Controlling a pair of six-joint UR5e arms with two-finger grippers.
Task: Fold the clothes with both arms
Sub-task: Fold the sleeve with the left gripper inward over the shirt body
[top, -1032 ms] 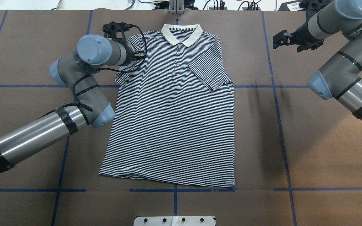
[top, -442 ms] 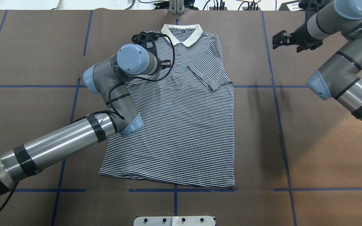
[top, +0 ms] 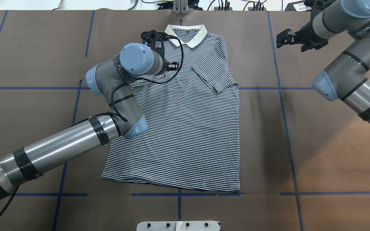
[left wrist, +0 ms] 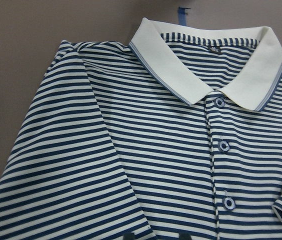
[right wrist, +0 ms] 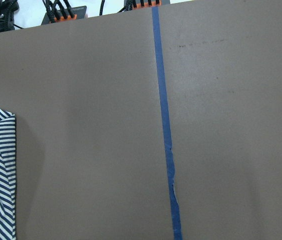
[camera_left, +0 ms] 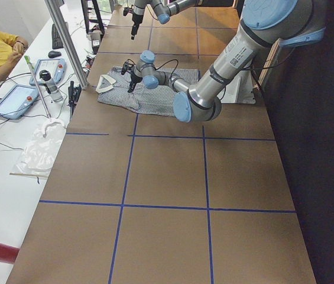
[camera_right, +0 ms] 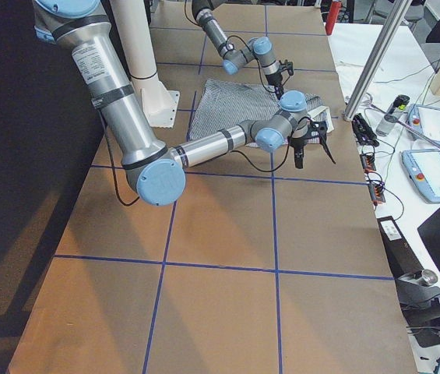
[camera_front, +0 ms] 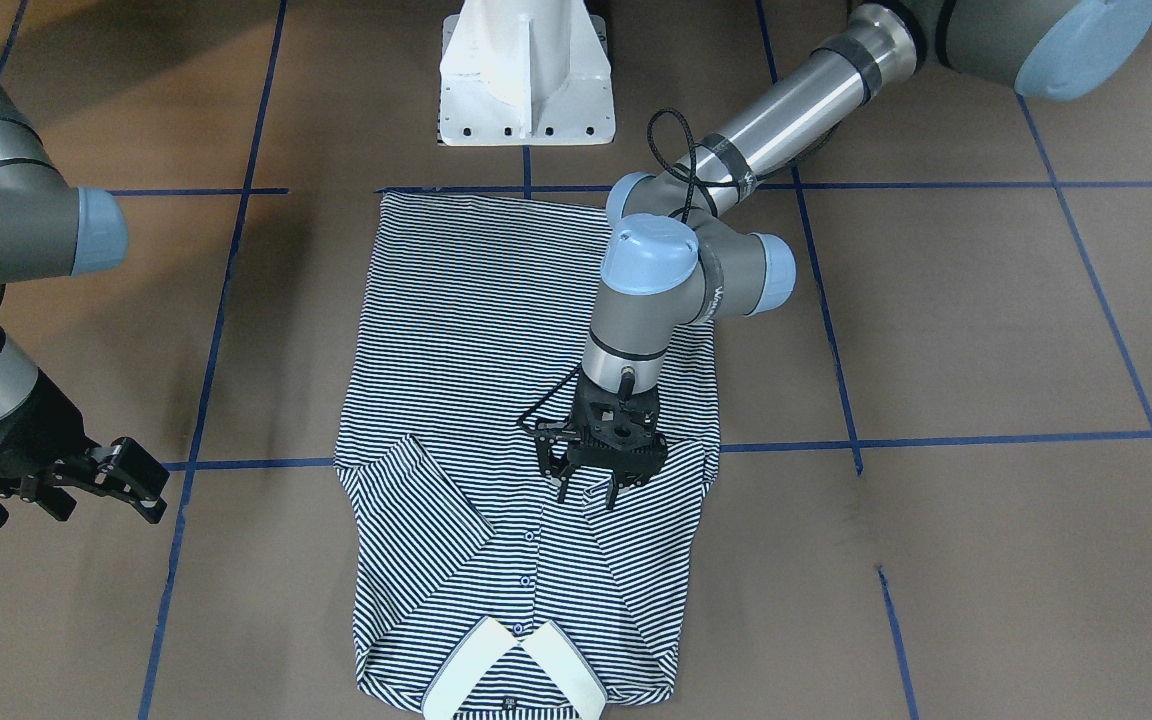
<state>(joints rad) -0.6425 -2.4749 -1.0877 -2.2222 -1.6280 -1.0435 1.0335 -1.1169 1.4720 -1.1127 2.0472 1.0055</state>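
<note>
1. Exterior front-facing gives you the clearest look at the left gripper (camera_front: 591,485). It points down over the chest of the polo shirt (camera_front: 476,330), its fingers spread apart with no cloth pinched between them that I can see.
2. In the left wrist-mounted view, two dark fingertips show at the bottom edge, with flat striped fabric between them. The button placket and the collar (left wrist: 165,60) lie just ahead.
3. The left sleeve appears to be turned in under that gripper, though the wrist hides part of it. I judge the step in hand to be laying this sleeve down and letting go.
4. To do it well, lift straight up off the cloth. A sideways pull could catch a finger in the knit and drag the fold open. Check from overhead that the sleeve edge lies flat before you move away.
5. The right sleeve (top: 215,77) is already folded in onto the chest, so aim for a matching fold on this side.
6. The shirt lies face up in the middle of the table (top: 332,160), with its hem toward the robot and its collar at the far edge.
7. The right gripper (top: 283,37) hovers well off the shirt beyond its right shoulder, with its fingers apart and nothing in them. You will probably need it next for a two-arm fold.
</note>
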